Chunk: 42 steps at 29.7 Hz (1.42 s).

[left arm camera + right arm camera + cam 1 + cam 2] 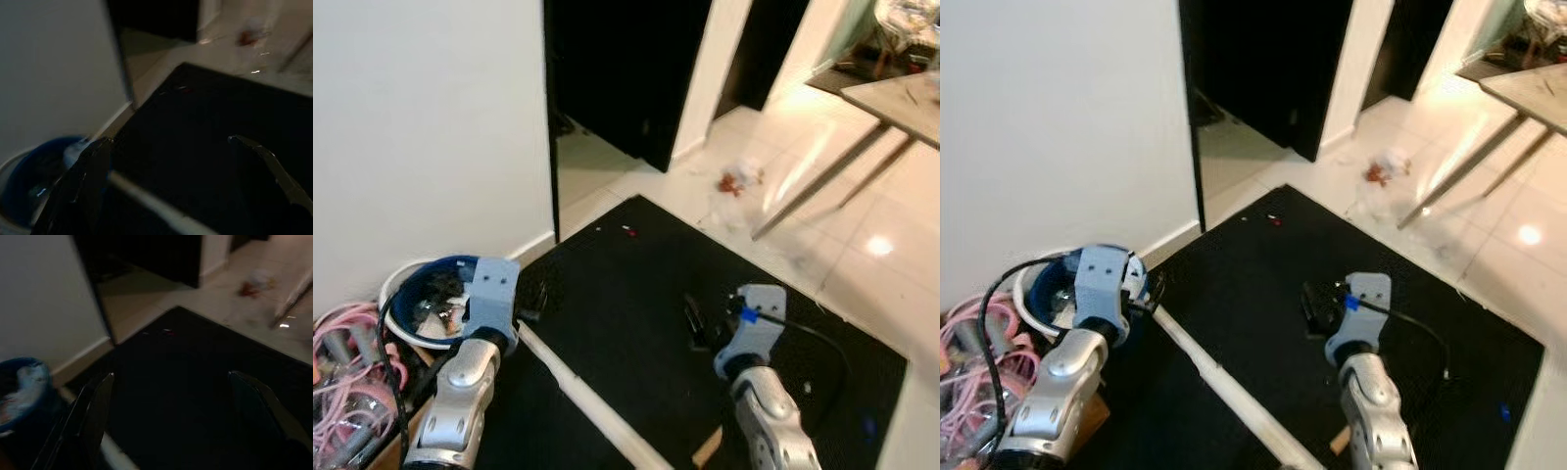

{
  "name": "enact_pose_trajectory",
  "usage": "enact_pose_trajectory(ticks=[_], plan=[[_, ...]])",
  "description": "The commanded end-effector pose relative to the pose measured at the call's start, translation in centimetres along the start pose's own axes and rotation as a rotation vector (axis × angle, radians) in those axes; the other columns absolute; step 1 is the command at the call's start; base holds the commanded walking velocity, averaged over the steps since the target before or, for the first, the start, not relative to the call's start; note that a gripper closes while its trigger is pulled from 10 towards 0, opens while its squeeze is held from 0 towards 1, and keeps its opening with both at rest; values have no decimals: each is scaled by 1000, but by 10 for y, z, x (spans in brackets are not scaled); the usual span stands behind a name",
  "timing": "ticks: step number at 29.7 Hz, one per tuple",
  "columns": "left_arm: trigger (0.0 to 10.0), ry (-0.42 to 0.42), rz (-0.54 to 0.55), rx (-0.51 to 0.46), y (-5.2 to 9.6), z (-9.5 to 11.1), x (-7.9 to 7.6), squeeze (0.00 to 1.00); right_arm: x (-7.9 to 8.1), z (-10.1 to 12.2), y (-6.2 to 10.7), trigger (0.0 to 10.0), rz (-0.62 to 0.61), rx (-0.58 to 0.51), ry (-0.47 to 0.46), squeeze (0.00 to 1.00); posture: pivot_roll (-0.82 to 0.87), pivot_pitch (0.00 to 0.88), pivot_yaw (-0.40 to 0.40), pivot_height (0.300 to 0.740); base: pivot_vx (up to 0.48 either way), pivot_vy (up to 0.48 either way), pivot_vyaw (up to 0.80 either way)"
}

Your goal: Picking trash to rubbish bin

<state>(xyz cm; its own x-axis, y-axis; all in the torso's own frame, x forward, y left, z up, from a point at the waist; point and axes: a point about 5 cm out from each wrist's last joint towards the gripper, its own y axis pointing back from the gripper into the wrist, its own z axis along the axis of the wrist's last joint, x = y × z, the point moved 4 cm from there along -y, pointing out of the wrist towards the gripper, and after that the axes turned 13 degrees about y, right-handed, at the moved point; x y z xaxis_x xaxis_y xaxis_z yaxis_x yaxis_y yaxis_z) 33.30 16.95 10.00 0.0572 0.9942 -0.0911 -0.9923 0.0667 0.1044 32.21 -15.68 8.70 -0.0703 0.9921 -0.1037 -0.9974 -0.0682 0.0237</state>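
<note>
Trash [741, 181] on the tiles, upper right of frame, well apart from the bin [429, 299] at lower left. Left gripper [186, 166] and right gripper [183, 404]: fingers apart, empty. Trash looks light, crinkly, soft; pinch the bunched middle.

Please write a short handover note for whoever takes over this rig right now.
Left gripper: open, empty, held low beside the rubbish bin.
Right gripper: open, empty, over the black mat.
The bin, lined blue, stands by the white wall and already holds some rubbish.
Left to do: a clump of trash with red bits lies on the tiled floor past the mat, near the table leg. Two small scraps lie at the mat's far edge.
A pale pole lies across the mat near the bin.
</note>
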Motion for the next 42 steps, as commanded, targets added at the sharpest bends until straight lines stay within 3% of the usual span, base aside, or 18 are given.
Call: enact_pose_trajectory(ticks=[1,26,42], plan=[[10000,3,6,0,0,2,1,0,-2,-4,3,10000,-14,15,-13,0,0,120,-31,740,0,0,-800],[10000,6,-49,0,-10,9,-9,0,-10,-17,20,10000,-108,58,-55,0,-21,131,25,740,0,0,-800],[10000,42,-55,7,-13,15,-6,0,-9,-21,23,10000,-126,76,-73,0,-24,132,33,740,0,0,-800]])
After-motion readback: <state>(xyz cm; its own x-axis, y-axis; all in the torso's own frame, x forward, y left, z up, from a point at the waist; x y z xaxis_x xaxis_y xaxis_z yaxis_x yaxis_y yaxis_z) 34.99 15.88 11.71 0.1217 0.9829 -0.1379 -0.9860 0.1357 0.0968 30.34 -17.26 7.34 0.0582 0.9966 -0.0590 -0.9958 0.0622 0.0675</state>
